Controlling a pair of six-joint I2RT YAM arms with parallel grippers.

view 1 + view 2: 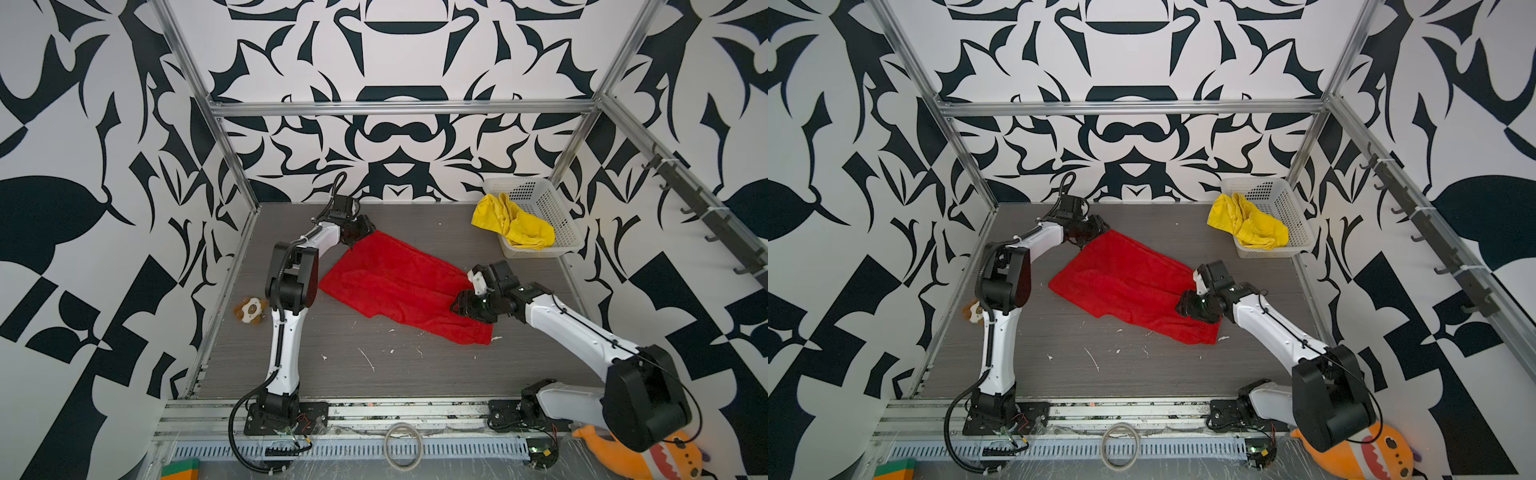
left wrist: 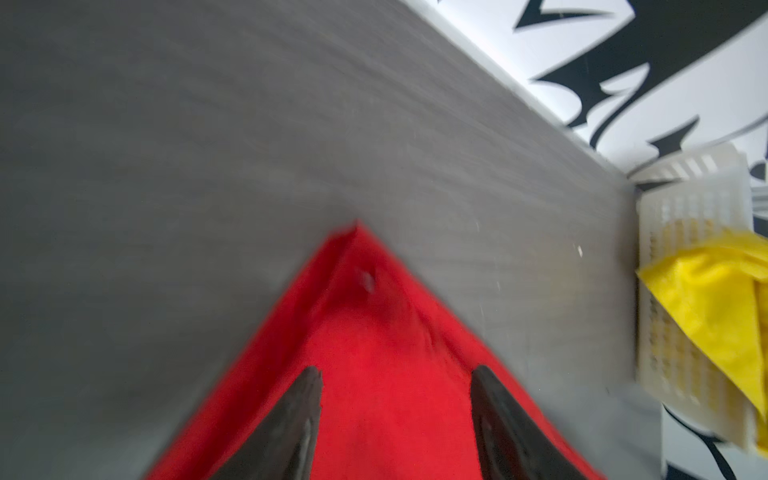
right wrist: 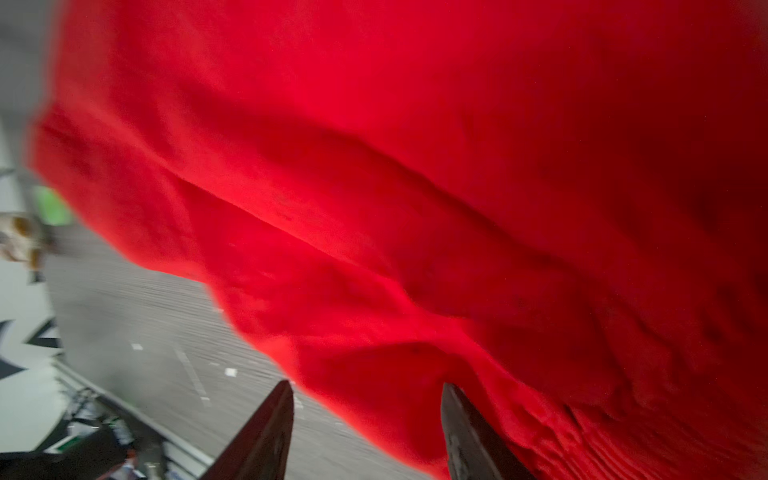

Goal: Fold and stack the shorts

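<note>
Shorts, two: red pair (image 1: 399, 286), yellow pair (image 1: 515, 226)

Top views high over table (image 1: 415, 374); wrists near red shorts (image 2: 374, 332)

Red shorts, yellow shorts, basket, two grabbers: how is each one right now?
red shorts, lying spread out, rumpled
yellow shorts, crumpled, hanging over the basket rim
basket, upright
left gripper, open over a red corner
right gripper, open at the red edge
</note>
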